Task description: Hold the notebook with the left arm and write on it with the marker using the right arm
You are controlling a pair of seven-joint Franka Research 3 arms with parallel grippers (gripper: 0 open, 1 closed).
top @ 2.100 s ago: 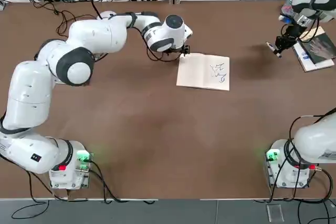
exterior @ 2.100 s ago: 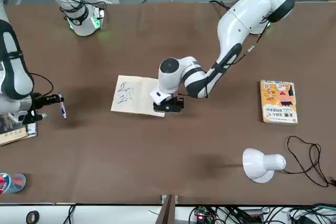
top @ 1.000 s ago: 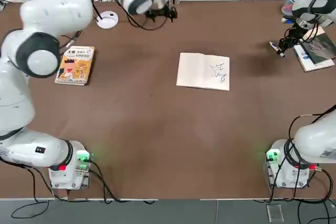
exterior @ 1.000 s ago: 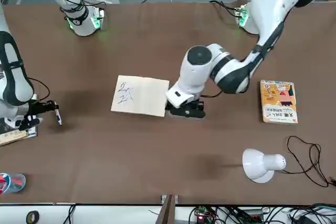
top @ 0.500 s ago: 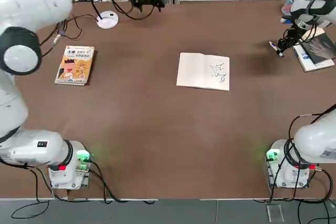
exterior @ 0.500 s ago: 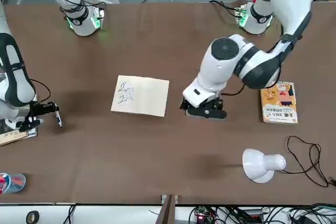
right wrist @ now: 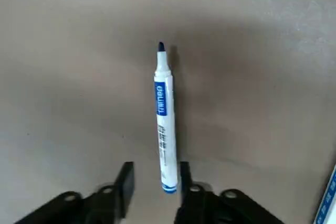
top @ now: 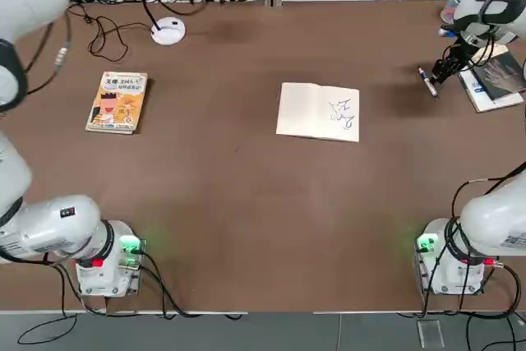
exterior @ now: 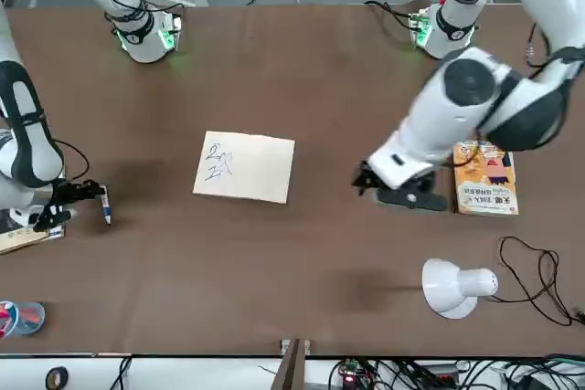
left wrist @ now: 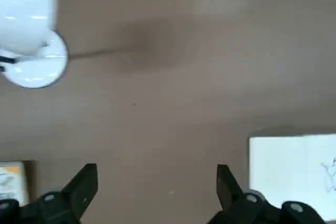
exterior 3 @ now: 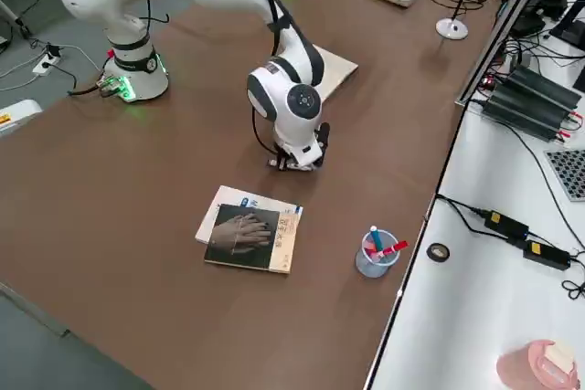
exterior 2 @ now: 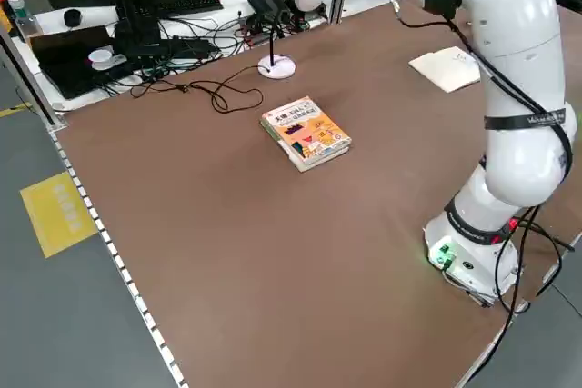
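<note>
— Notebook (top: 319, 111) first: where does it lie, seen from overhead?
— Open, mid-table, dark scribbles on its right-hand page. Nothing touches it. The left arm (top: 49, 232) holds its gripper high between the orange book (top: 117, 101) and the notebook.
— And the marker (top: 427, 82)?
— Far right, well apart from the notebook, low at the tabletop just beside the right gripper (top: 438, 71). A dark-covered book (top: 497, 80) lies further right.
— From across the table?
— The left gripper (exterior: 402, 194) hangs between the notebook and the orange book, nearer the orange one, which the arm partly hides. The marker sits at the right gripper's tip, and a clear cup (exterior: 18, 317) stands at the near left corner.
— The side cameras?
— From the left, the orange book lies mid-table and the notebook further right. From the right, the right arm (exterior 3: 292, 102) points down just beyond the dark-covered book, with the notebook partly hidden behind it.
— Left wrist?
— Fingers spread wide, nothing between them but bare table; a corner of the notebook shows beyond one finger.
— Right wrist?
— Fingers parted wider than the marker. It lies between them, tip pointing away, its rear end close to one finger. I cannot tell whether it touches.
</note>
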